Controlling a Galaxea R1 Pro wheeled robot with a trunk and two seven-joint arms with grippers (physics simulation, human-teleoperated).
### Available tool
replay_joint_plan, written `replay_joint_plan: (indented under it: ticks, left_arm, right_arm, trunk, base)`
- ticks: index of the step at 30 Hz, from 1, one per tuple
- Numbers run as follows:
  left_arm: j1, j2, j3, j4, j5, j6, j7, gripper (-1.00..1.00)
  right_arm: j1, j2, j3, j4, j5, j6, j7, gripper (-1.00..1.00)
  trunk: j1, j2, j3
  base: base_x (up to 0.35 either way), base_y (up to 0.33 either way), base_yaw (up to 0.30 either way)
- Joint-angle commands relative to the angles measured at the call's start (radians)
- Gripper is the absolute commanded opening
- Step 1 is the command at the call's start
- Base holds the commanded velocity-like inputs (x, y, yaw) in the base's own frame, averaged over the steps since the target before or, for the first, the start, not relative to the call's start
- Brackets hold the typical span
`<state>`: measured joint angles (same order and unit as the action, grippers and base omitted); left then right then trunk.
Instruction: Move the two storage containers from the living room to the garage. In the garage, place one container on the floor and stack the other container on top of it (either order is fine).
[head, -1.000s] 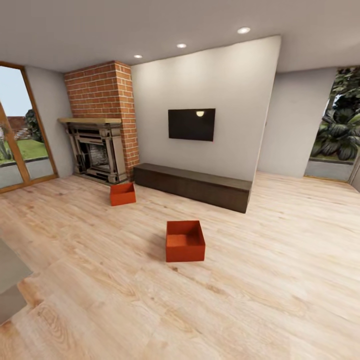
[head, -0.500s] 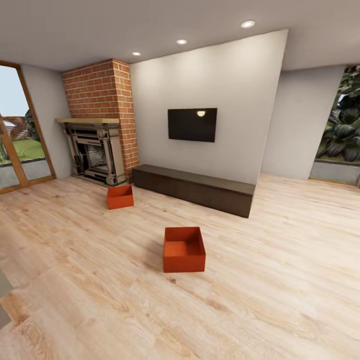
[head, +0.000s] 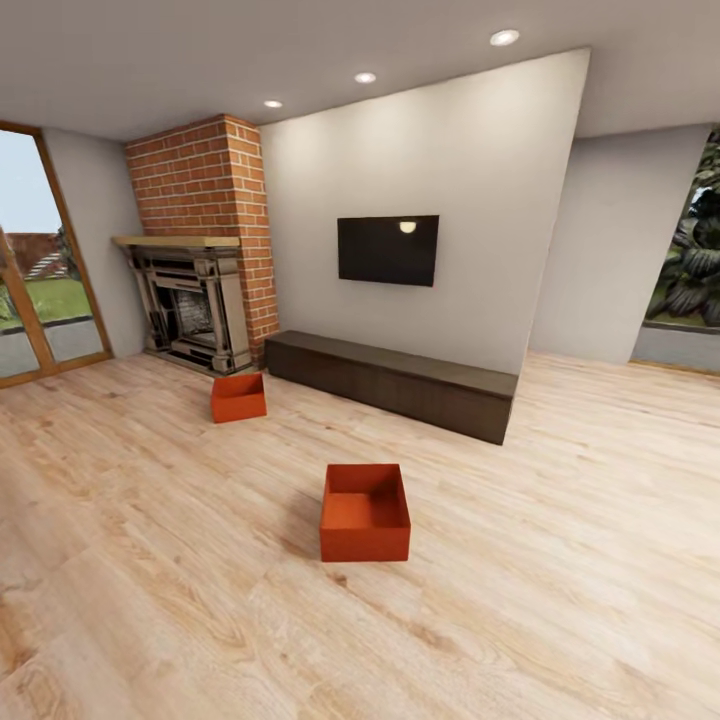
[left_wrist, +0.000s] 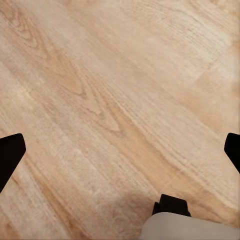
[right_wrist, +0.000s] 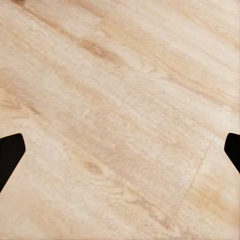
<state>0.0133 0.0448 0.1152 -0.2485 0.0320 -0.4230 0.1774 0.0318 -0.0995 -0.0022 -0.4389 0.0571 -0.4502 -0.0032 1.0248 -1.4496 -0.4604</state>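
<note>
Two orange-red open-top storage containers stand on the light wood plank floor of the living room. The nearer container (head: 365, 512) sits in the middle of the head view. The farther container (head: 238, 397) rests close to the brick fireplace. My left gripper (left_wrist: 120, 152) hangs open over bare planks, its dark fingertips (left_wrist: 10, 155) at the picture's two sides. My right gripper (right_wrist: 120, 150) is likewise open above the wood floor, with one fingertip (right_wrist: 10, 150) at each side edge. Nothing lies between either pair of fingers.
A brick fireplace (head: 195, 250) stands at the back left beside a glass door (head: 35, 290). A long dark low cabinet (head: 395, 383) runs along the white wall under a TV (head: 388, 250). A pale part of my base (left_wrist: 187, 227) shows in the left wrist view.
The head view has advanced and shifted: both containers sit slightly lower and closer, and the grey object at the lower left edge has dropped out of the picture. The containers themselves have not moved.
</note>
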Motion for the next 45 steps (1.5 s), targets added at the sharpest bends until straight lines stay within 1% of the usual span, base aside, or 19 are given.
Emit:
replay_joint_plan:
  ticks: [1, 8, 12, 38, 45]
  left_arm:
    - [0.000, -0.001, 0.000, -0.002, 0.003, -0.002, 0.001, 1.00]
    - [0.000, -0.002, 0.000, -0.002, 0.003, -0.003, 0.001, 1.00]
    - [0.000, -0.001, 0.000, -0.002, 0.003, -0.002, 0.000, 1.00]
    - [0.000, -0.002, 0.000, -0.002, 0.003, -0.002, 0.001, 1.00]
    - [0.000, -0.002, 0.000, -0.002, 0.003, -0.002, 0.001, 1.00]
  right_arm:
    - [0.000, 0.000, -0.001, -0.001, 0.006, -0.001, 0.000, 1.00]
    - [0.000, 0.000, -0.001, -0.001, 0.005, -0.001, -0.001, 1.00]
    - [0.000, 0.000, -0.001, -0.001, 0.006, -0.001, -0.001, 1.00]
    - [0.000, 0.000, 0.001, -0.001, 0.007, -0.001, 0.000, 1.00]
    - [0.000, 0.000, 0.001, -0.001, 0.007, -0.001, 0.000, 1.00]
  trunk:
    - [0.000, 0.000, -0.001]
    - [0.000, 0.000, -0.001]
    - [0.000, 0.000, -0.001]
    - [0.000, 0.000, -0.001]
    - [0.000, 0.000, -0.001]
  base:
    - [0.019, -0.007, 0.000]
    - [0.014, -0.001, 0.000]
    - [0.177, 0.009, 0.000]
    - [0.322, 0.000, 0.000]
    - [0.328, -0.079, 0.000]
